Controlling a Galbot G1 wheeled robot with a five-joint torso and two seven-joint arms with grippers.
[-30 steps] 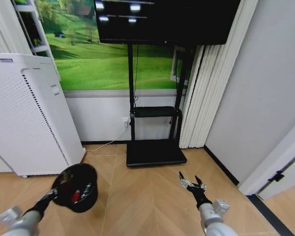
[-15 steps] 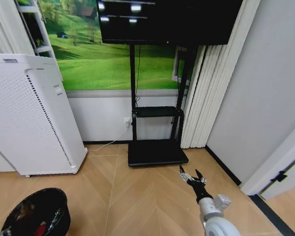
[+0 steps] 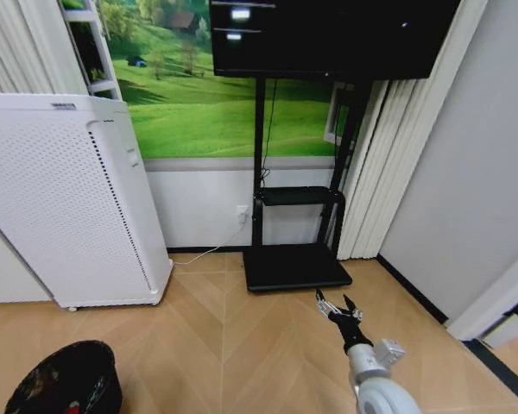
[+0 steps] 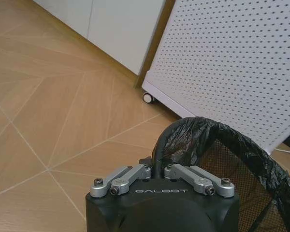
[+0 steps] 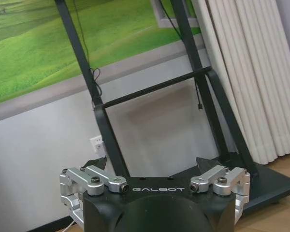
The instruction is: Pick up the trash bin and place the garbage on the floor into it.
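Left wrist view showed the left gripper [image 4: 157, 170] clamped on the rim of the black mesh trash bin [image 4: 222, 159], held just beside the white air purifier [image 3: 69, 198], while the right gripper [image 3: 337, 308] hovered empty, fingers apart.

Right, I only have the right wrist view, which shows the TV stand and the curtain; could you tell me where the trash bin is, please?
Observer: The trash bin sits at the lower left of the head view, in front of the white perforated appliance.
Operator: Is the left arm holding it?
Observer: Yes. In the left wrist view the left gripper has its fingers shut on the bin's bag-lined rim.
Operator: Is there anything inside it?
Observer: The head view shows some litter in the bin, with a bit of red, but I cannot tell what the pieces are.
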